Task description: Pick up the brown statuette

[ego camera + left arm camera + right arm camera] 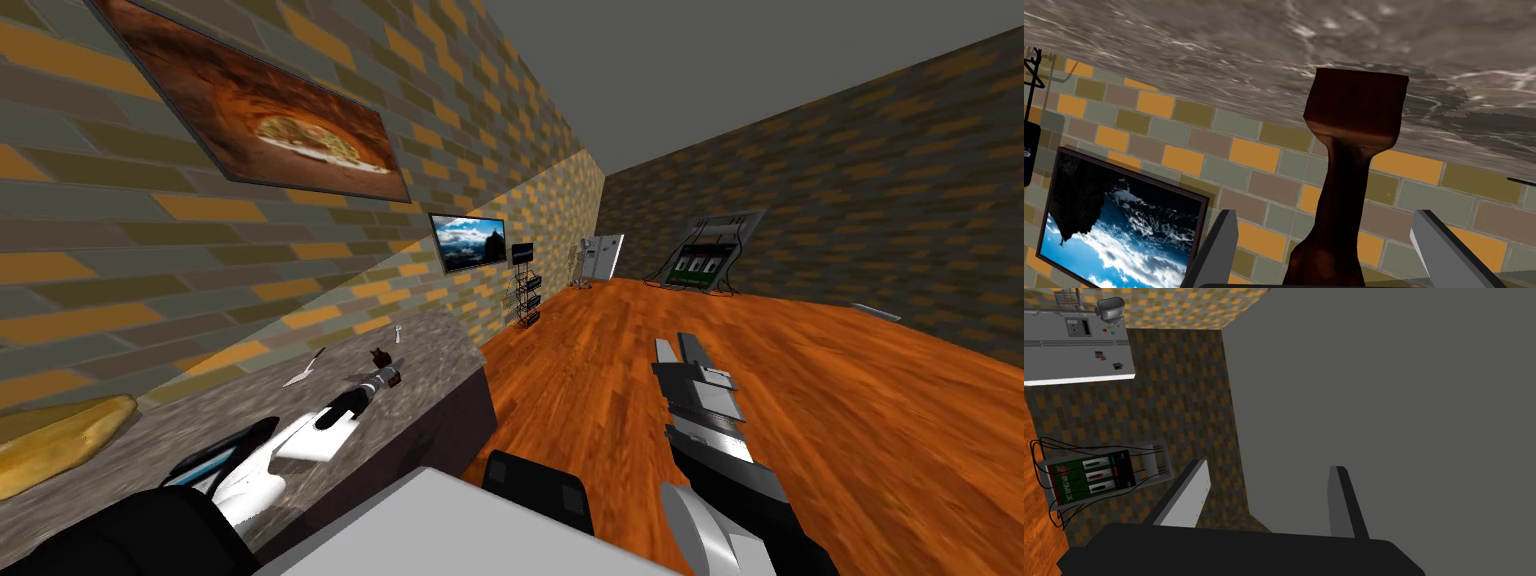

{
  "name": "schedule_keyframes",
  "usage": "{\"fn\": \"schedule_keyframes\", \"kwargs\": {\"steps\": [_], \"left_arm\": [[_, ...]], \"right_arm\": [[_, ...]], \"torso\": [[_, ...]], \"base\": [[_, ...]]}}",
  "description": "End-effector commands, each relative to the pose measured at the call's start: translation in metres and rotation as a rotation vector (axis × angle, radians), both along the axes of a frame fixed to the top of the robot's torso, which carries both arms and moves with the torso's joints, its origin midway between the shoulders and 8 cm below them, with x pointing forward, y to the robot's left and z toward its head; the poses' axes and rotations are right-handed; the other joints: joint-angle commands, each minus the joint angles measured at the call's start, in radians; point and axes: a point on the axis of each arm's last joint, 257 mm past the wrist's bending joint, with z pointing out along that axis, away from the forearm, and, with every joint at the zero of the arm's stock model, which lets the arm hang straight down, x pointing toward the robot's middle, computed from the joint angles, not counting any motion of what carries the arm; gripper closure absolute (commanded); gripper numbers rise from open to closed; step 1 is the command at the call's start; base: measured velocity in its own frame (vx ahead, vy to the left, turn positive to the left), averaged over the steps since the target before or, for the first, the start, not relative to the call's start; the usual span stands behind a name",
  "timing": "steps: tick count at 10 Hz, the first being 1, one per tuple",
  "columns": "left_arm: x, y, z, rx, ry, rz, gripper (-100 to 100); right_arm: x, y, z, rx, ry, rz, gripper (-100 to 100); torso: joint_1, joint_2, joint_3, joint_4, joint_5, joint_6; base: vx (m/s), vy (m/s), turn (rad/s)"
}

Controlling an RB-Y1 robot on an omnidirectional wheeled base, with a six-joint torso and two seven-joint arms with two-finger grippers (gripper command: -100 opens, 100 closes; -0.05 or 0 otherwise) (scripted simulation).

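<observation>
left gripper (1324, 215) spread either side of brown statuette (1351, 107), grey counter (1199, 45), white utensil (398, 333) near, right gripper (676, 343) spread

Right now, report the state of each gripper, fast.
Left gripper: open, one finger on each side of the brown statuette, not pressing it.
Right gripper: open, holding nothing.
</observation>
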Motion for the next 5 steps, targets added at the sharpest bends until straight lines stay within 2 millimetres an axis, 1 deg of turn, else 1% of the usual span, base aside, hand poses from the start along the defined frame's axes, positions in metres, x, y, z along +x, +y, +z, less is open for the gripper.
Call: {"fn": "schedule_keyframes", "kwargs": {"steps": [1,2,4,5], "left_arm": [[-0.011,0.024,0.009,0.025,-0.007,0.027,-100],[-0.020,0.030,0.000,0.015,0.010,0.048,-100],[-0.020,0.029,0.000,-0.012,-0.006,0.056,-100],[-0.032,0.052,0.010,0.024,-0.011,0.082,-100]], "right_arm": [[0.000,0.000,0.000,0.000,0.000,0.000,0],[0.000,0.000,0.000,0.000,0.000,0.000,0],[0.000,0.000,0.000,0.000,0.000,0.000,0],[0.000,0.000,0.000,0.000,0.000,0.000,0]], "torso": [[0.000,0.000,0.000,0.000,0.000,0.000],[-0.002,0.002,0.001,0.000,0.000,0.002],[-0.001,0.002,0.001,0.000,0.000,-0.001],[0.000,0.000,0.000,0.000,0.000,0.000]], "base": [[-0.057,-0.044,-0.396],[-0.063,-0.041,-0.230],[-0.016,-0.008,0.047],[-0.043,-0.045,-0.349]]}}
